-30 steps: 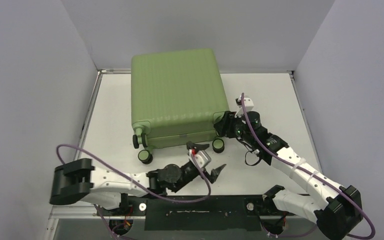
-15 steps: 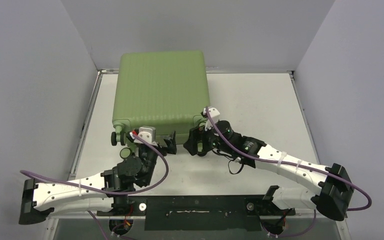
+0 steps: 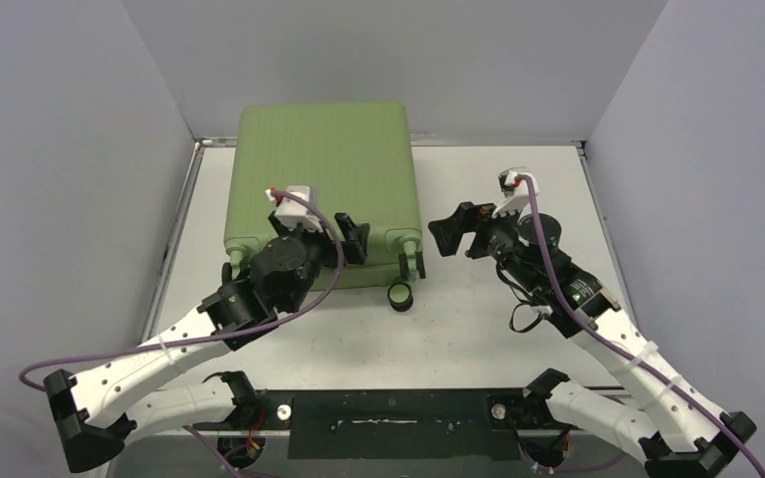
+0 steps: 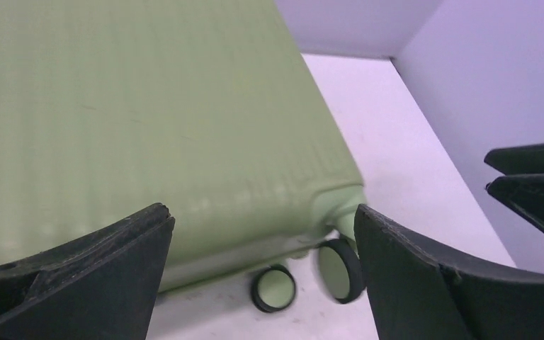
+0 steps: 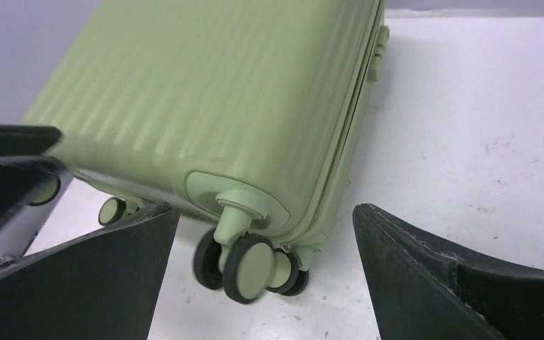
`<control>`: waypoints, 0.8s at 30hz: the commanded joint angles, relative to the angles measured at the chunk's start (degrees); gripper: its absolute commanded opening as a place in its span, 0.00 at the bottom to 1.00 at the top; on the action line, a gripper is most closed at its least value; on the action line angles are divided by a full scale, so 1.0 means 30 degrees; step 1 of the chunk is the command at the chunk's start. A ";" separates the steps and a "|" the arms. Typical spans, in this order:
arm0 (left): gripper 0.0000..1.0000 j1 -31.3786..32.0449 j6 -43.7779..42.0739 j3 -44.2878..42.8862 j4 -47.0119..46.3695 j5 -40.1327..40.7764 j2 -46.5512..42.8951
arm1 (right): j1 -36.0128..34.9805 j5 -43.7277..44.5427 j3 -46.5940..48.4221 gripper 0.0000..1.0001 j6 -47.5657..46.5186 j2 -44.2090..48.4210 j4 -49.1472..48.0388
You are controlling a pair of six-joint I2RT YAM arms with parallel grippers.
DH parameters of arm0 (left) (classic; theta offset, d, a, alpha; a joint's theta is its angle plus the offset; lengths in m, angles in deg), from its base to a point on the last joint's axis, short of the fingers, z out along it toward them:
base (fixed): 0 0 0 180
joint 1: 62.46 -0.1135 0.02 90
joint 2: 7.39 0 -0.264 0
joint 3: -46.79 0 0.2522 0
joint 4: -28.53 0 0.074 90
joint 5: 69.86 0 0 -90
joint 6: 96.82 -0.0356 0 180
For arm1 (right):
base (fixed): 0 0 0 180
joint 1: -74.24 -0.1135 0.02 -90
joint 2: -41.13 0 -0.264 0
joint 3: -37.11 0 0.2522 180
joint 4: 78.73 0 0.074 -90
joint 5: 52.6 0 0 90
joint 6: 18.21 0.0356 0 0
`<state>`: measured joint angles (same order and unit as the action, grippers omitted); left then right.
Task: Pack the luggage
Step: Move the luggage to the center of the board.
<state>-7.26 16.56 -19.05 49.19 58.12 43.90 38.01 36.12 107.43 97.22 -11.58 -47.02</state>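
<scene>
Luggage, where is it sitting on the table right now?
In the top view the luggage lies flat on the table, back left near the rear wall, wheels toward the near edge.

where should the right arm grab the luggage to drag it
Probably the near-right caster stem of the luggage, approached from the near right by the open right gripper. The closed ribbed shell lies flat and looks too broad for the jaws to span, while the stem sticks out narrow from the corner, facing that arm.
</scene>
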 commanded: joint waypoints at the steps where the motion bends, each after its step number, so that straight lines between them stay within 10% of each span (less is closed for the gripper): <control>1: 0.97 0.1319 0.4465 -0.2069 0.2000 -0.2357 0.2300 | 0.0036 0.2575 -0.0653 1.00 0.0771 0.1746 -0.0757; 7: 0.97 0.4773 0.6987 -0.5054 0.4081 0.0669 0.5387 | 0.0123 0.3763 -0.0907 1.00 0.1327 0.2813 0.0692; 24: 0.97 0.4773 0.8205 -1.0555 0.9500 0.1647 1.2619 | 0.0154 0.3759 -0.1366 1.00 0.2094 0.5034 0.2484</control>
<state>7.52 42.09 -46.37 74.06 59.45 80.18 38.21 46.63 103.26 102.72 1.78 -39.98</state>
